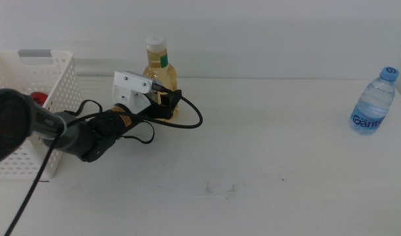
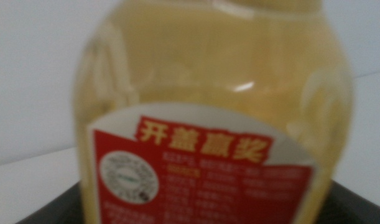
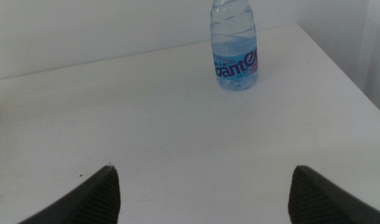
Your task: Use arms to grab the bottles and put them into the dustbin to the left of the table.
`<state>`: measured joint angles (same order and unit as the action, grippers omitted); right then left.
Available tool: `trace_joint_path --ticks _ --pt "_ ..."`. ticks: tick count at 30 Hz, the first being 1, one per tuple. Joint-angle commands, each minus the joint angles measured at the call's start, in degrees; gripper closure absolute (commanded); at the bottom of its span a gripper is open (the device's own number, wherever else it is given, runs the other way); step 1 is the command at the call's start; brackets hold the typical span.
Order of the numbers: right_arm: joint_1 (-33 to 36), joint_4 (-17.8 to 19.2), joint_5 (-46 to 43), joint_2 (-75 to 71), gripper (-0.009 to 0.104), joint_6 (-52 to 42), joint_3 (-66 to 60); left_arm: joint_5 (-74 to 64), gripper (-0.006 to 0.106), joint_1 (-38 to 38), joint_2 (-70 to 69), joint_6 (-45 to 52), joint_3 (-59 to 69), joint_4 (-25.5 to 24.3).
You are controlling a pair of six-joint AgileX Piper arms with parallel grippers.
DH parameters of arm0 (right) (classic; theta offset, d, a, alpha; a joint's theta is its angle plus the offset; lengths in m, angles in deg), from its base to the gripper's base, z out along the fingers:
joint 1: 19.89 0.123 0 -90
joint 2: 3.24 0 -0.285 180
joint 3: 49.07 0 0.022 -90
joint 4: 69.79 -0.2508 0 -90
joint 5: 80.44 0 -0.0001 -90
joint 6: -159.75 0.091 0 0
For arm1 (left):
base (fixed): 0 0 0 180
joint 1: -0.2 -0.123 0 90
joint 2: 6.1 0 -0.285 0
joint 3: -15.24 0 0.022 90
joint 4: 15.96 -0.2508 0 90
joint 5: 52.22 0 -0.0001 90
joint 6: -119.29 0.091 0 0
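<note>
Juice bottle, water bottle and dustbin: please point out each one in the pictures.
juice bottle [image 1: 157,65], middle view, on its yellow shoulder under the cap.
water bottle [image 3: 234,46], right wrist view, on its clear body above the label.
dustbin [image 1: 61,82], middle view, on its perforated side wall.

Juice bottle [image 1: 159,65] stands upright at table [image 1: 266,164] back, just right of dustbin [image 1: 49,85] on the left edge. Can [image 1: 37,99] sits in dustbin. Water bottle [image 1: 375,101] stands far right, well apart from the rest.
</note>
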<state>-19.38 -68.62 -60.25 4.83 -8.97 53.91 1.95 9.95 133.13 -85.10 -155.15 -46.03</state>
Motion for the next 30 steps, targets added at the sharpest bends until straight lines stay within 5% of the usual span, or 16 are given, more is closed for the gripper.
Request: trace_joint_path --ticks 1,7,10,12,17,26,30 --pt "-0.43 0.15 -0.53 -0.29 0.021 -0.3 -0.19 0.66 0.007 -0.01 1.51 -1.16 -2.29 -2.41" --pt "-0.43 0.15 -0.53 -0.29 0.021 -0.3 -0.19 -0.12 0.007 0.1 3.64 -1.14 -5.33 -0.69" --pt "-0.43 0.15 -0.53 -0.29 0.021 -0.3 -0.19 -0.27 0.017 0.0 3.64 -1.89 -5.33 0.67" --pt "-0.43 0.15 -0.53 -0.29 0.021 -0.3 -0.19 -0.41 0.033 -0.13 3.53 -3.31 -5.33 0.78" --pt "-0.43 0.15 -0.53 -0.29 0.021 -0.3 -0.19 -1.98 0.101 -0.13 -0.44 -6.09 -2.53 -2.17" --pt "-0.43 0.15 -0.53 -0.29 0.021 -0.3 -0.19 -25.91 0.102 3.61 -22.88 -6.09 8.92 -1.08" --pt "-0.43 0.15 -0.53 -0.29 0.021 -0.3 -0.19 -36.97 0.102 6.35 -31.16 -14.53 10.31 -0.81"
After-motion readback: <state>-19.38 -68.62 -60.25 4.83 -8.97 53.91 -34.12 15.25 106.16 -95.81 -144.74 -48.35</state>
